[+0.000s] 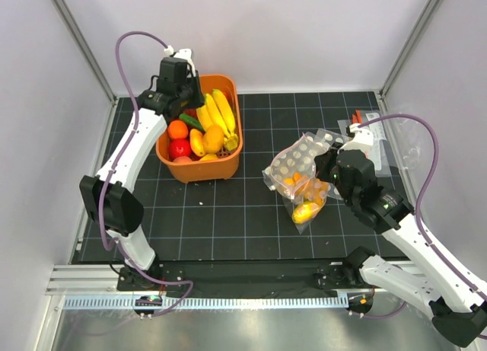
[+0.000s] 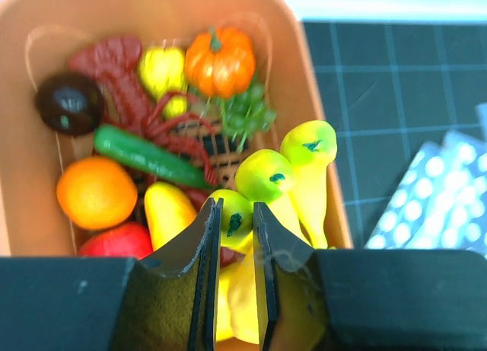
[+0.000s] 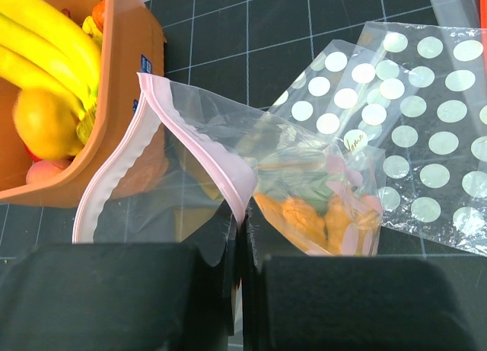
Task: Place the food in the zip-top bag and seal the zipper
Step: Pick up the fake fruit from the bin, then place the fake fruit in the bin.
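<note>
**A:** White walls (image 1: 266, 31) enclose a black gridded counter (image 1: 228, 221). The orange bin (image 1: 199, 173) sits at ten o'clock and the bag (image 1: 308, 195) at three o'clock, well apart.

**B:** Where is the food (image 1: 179, 130)?

**A:** Most of it is in the bin. A few orange and yellow pieces lie inside the bag. The left pincer (image 2: 236, 214) is clenched on the tip of a banana (image 2: 234, 202) at the bin's three o'clock side.

**B:** What worries you?

**A:** That tip is glossy and tapered, so I think it may slide out on the lift. The bananas also look joined in a bunch. If they are, the load is long and could catch on the bin or drag its neighbours out.

**B:** And the bag?

**A:** The right pincer (image 3: 240, 214) grasps one lip of the zipper (image 3: 106, 185), holding the mouth open toward nine o'clock. The other lip hangs free. It could sag and narrow the opening, and a long bunch might shove the bag aside instead of going in.
</note>
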Controlling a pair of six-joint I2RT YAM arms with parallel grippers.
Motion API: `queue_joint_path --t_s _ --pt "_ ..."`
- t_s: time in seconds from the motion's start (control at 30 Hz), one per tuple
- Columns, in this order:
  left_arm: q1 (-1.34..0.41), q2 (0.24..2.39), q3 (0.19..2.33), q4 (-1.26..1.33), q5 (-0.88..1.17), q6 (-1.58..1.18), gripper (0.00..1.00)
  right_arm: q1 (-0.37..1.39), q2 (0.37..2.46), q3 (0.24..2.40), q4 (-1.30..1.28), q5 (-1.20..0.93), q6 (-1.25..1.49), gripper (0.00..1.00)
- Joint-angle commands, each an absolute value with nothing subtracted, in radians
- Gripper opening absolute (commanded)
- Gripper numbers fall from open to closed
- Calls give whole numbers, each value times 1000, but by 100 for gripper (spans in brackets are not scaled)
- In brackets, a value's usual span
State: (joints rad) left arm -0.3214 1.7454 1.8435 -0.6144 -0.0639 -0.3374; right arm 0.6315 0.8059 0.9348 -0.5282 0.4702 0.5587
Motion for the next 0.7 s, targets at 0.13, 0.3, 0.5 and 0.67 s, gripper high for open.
queue_joint_path --t_s 0.13,0.3,0.5,0.67 --pt "-327 1706 1793 -528 -132 -347 1 630 801 956 -482 482 555 1" --pt "-325 1727 1796 -529 -130 -345 2 630 801 953 -482 480 557 1" --pt "-327 1738 1801 -576 -114 -348 90 630 801 953 -482 482 557 1" --pt "-342 1726 1751 -722 -104 -339 100 630 798 954 -485 483 555 1"
